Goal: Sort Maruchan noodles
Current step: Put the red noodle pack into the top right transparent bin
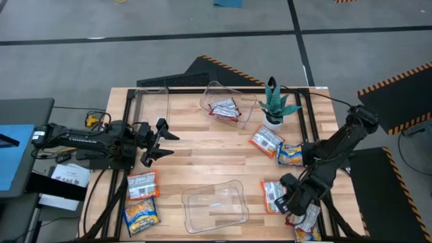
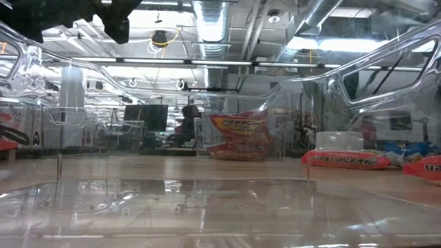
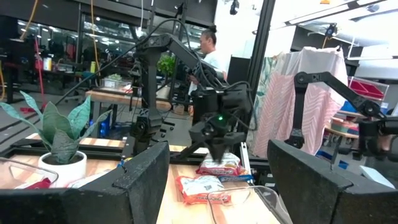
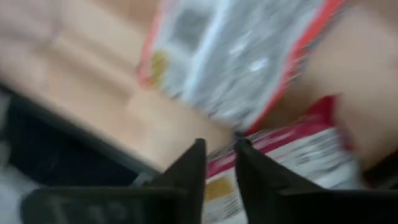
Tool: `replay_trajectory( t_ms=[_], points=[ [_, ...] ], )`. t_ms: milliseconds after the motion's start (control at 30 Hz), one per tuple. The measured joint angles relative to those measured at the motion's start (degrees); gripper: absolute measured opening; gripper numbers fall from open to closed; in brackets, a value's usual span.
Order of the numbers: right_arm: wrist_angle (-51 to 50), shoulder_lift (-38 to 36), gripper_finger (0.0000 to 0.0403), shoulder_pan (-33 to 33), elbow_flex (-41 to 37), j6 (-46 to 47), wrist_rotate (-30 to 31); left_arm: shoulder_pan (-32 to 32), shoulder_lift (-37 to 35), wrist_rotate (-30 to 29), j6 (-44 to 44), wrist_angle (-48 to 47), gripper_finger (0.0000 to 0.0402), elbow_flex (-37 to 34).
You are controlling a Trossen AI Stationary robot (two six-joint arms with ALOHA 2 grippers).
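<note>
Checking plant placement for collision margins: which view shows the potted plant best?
The high view: the potted plant stands whole at the table's far edge, beside the bin holding a red packet. The left wrist view shows its pot and leaves side-on, partly cut off. The low view shows its pot behind a packet; the right wrist view does not show it.

A grey floor (image 1: 202,61) fills the upper part of the overhead frame, crossed by dark lines (image 1: 169,37), with yellow-and-black hazard mats (image 1: 398,84) at right. The wooden tabletop (image 1: 202,152) sits centre. At table height, ceiling ducts (image 2: 213,17) and bright strip lights (image 2: 344,45) run overhead. A person (image 3: 208,53) stands upper centre behind a workbench (image 3: 112,96).
</note>
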Motion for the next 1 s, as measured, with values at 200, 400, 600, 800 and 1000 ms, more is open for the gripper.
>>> replay_trajectory(
  t_ms=[200, 400, 600, 800, 1000],
  points=[
    [12.8, 0.6, 0.0206, 2.1, 0.0, -2.3, 0.0, 0.0, 0.0, 0.0, 0.0, 0.0, 0.0256, 0.0],
    [22.0, 2.4, 0.0246, 0.6, 1.7, -8.8, 0.1, 0.0, 0.0, 0.0, 0.0, 0.0, 0.0256, 0.0],
    [5.5, 8.1, 0.0248, -2.7, 14.5, -17.2, -3.4, 0.0, 0.0, -0.1, 0.2, 0.0, 0.0256, 0.0],
    [-20.5, 20.1, 0.0248, -3.4, 29.8, -28.2, -9.8, 0.0, 0.0, -0.1, 0.2, 0.0, 0.0256, 0.0],
    [-25.4, 30.3, 0.0249, -3.4, 36.5, -38.4, -15.9, 0.0, 0.0, -0.2, 0.2, -0.1, 0.0256, 0.0]
  ],
)
